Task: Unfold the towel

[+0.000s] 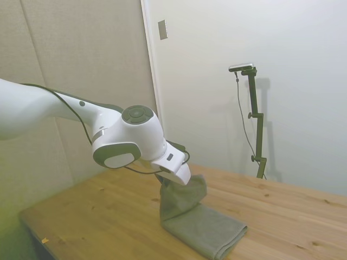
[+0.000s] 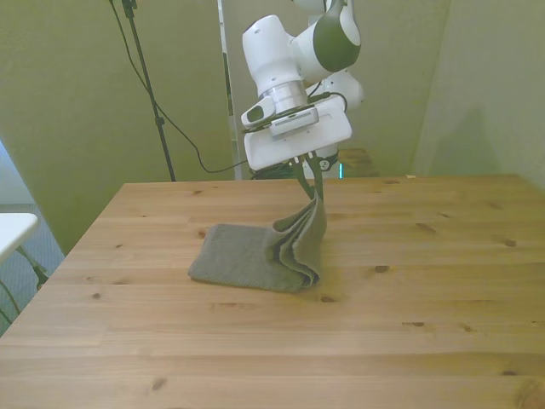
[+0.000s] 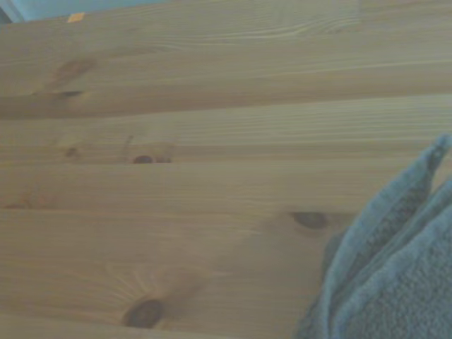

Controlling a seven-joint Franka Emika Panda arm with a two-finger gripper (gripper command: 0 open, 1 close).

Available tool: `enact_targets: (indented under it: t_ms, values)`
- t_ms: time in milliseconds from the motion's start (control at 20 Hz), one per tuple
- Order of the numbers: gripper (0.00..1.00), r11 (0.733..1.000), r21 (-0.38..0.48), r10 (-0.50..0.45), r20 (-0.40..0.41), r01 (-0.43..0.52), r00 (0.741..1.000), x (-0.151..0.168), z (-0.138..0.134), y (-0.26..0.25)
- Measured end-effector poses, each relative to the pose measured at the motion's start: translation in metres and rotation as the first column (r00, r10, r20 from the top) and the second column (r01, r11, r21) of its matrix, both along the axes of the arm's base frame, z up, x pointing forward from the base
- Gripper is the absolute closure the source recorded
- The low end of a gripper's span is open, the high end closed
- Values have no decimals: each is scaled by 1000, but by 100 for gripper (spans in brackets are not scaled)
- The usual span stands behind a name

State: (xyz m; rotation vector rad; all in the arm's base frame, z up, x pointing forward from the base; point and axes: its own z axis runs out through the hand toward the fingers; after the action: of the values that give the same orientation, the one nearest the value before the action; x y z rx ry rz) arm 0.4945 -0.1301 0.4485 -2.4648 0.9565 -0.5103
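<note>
Soft terry towel (image 2: 255, 256), one end draped upward

Your arm (image 1: 49, 111) has glossy white rounded shells. In the side view, the wrist joint (image 1: 130, 138) carries a round grey cap (image 1: 137, 114) with small raised marks, and a grey band rings a white oval panel (image 1: 118, 159) below it. A thin black cable (image 1: 81, 122) runs along the shell and loops under the wrist. In the front view, you see a flat white hand block (image 2: 298, 143), with a small grey-faced module (image 2: 294, 119) mounted on it and dark thin fingers (image 2: 310, 170) beneath it.
</note>
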Motion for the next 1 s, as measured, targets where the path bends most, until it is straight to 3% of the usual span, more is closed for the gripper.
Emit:
enact_targets:
  t_ms: [450, 500, 700, 1000]
  values:
    - [100, 997, 3, 75, -10, -75, 997, 11, -3, 58]
    - [0, 996, 2, 88, -17, -88, 996, 10, -6, 65]
    - [0, 993, -6, 119, -56, -120, 991, 4, -23, 81]
    - [0, 993, -5, 120, -58, -121, 991, 2, -24, 81]
